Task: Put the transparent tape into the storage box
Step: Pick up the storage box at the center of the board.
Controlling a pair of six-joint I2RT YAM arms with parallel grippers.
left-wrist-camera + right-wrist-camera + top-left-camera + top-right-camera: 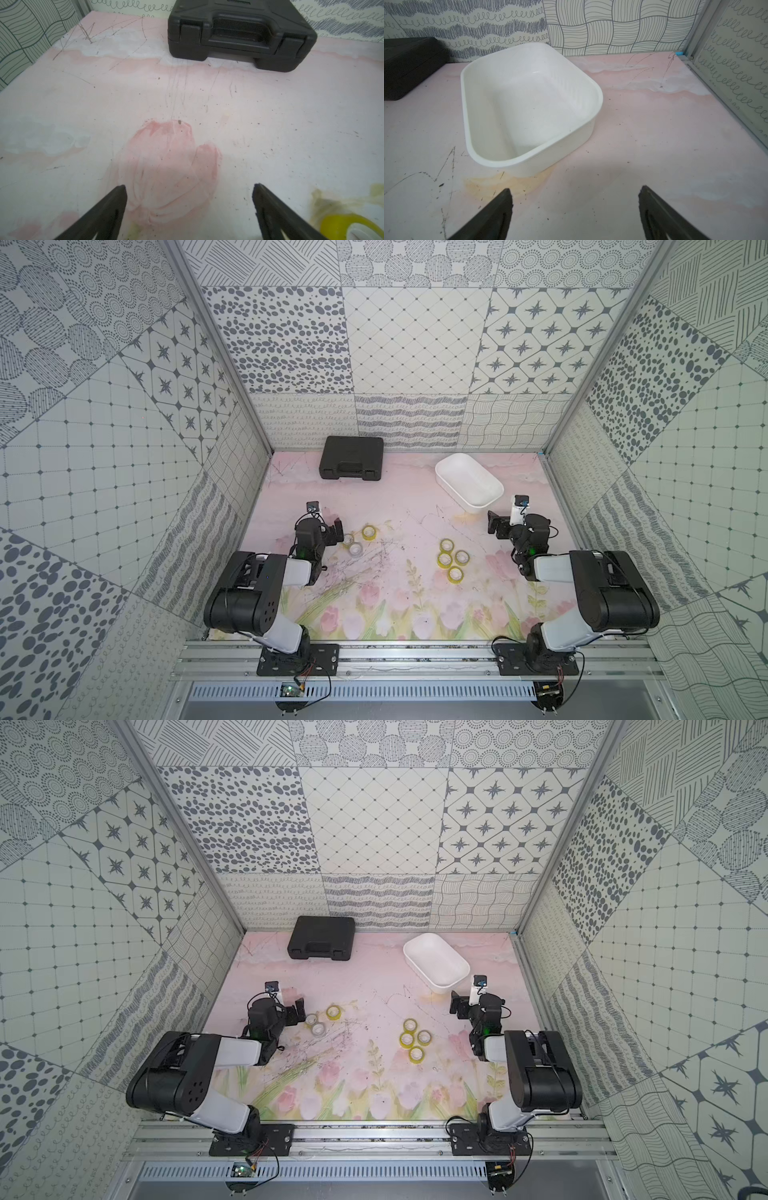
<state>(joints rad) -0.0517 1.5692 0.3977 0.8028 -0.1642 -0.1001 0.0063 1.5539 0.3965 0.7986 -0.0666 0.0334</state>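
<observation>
1. Lying flat on the flowered table (399, 506), all seven tape rolls (444, 559) are outside the white box (468, 483). The box sits empty near the far right corner, turned at an angle.
2. Four yellowish rolls (406, 1039) form a tight cluster around mid-table, nearer the right arm and well apart from the box.
3. The other three lie close to the left arm: a single yellowish roll (368, 532) and two greyish-clear rolls (355, 549), which sit just beside the left gripper (190, 187).
4. The left gripper hangs over bare table with its fingers spread wide and nothing between them. Part of a yellowish roll shows at the edge of its wrist view.
5. The right gripper (575, 191) is likewise spread wide and empty. It points toward the near wall of the box, close to it but not touching.
6. A black case (351, 458) with a moulded handle lies shut by the back wall, to the left of the box and apart from it.
</observation>
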